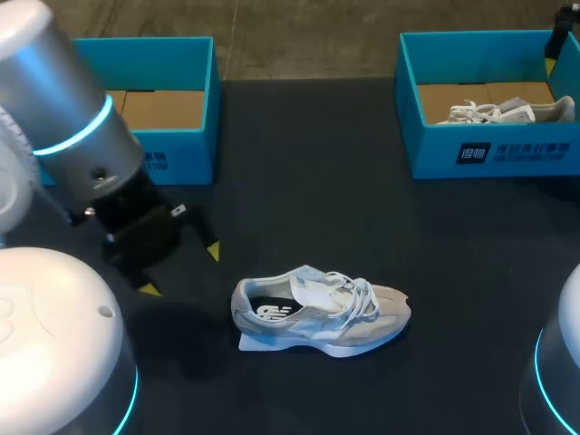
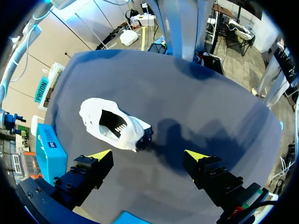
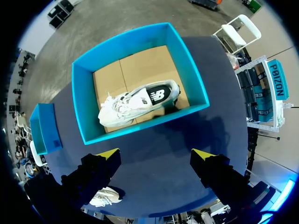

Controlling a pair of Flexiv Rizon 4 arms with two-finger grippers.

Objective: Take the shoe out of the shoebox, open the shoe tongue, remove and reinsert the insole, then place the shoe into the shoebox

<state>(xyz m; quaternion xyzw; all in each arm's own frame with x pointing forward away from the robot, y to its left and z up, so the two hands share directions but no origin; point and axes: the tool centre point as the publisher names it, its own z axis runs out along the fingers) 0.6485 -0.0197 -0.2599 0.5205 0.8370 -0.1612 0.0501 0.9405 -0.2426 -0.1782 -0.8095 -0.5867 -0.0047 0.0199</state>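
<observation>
1. White-and-grey shoe (image 1: 317, 313) is out on the black table (image 1: 308, 181), well apart from both blue boxes, toe pointing to the robot's right. I can't tell whether it sits flat on its sole or leans a bit.
2. The left claw (image 1: 179, 269) hangs just off the heel end, fingers spread wide, nothing in them. In its own wrist view the shoe's opening and dark insole lie ahead, nearer one finger than the other.
3. Biggest risk, I think: that offset. If it comes down as it is, one finger hits first and shoves the shoe away instead of pinching it.
4. The laces look loose and bunched over the tongue. A grab there could catch lace rather than tongue and drag the whole shoe up.
5. The insole sits deep inside the opening. A tip that pinches only its edge may fold it, and a folded insole is a pain to reseat.
6. The right claw (image 3: 156, 154) hovers spread apart above the right box (image 1: 507, 154), which holds a second shoe (image 3: 135, 105). Nothing braces the loose one, so any pull may tip it.
7. The surface looks like a smooth, matte mat, probably not much grip under a light shoe.
8. Room: there's decent open mat around the shoe. The left box (image 1: 172, 149) shows only its cardboard floor, close behind the left arm, so swinging back could clip its wall.
</observation>
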